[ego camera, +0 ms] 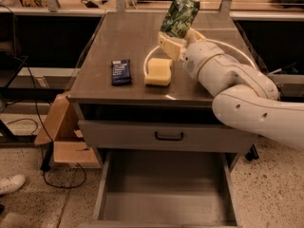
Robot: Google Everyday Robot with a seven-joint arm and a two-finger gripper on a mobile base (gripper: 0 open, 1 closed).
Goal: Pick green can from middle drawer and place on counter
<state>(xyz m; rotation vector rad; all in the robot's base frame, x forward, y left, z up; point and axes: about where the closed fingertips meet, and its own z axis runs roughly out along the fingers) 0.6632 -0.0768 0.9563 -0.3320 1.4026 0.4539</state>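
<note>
The green can (181, 14), with its leafy print and silver rim, hangs tilted above the back middle of the counter (118, 37). My gripper (182, 36) is shut on the can's lower end, and one cream finger (170, 44) shows under it. The white arm reaches in from the right. Down at the front, the middle drawer (164, 205) stands pulled out, its flat floor bare.
A yellow sponge (158, 72) and a dark blue snack packet (120, 71) lie on the counter just left of the gripper. A closed drawer front with a dark handle (168, 136) sits above the open drawer. A cardboard box (64, 137) and cables are on the floor at left.
</note>
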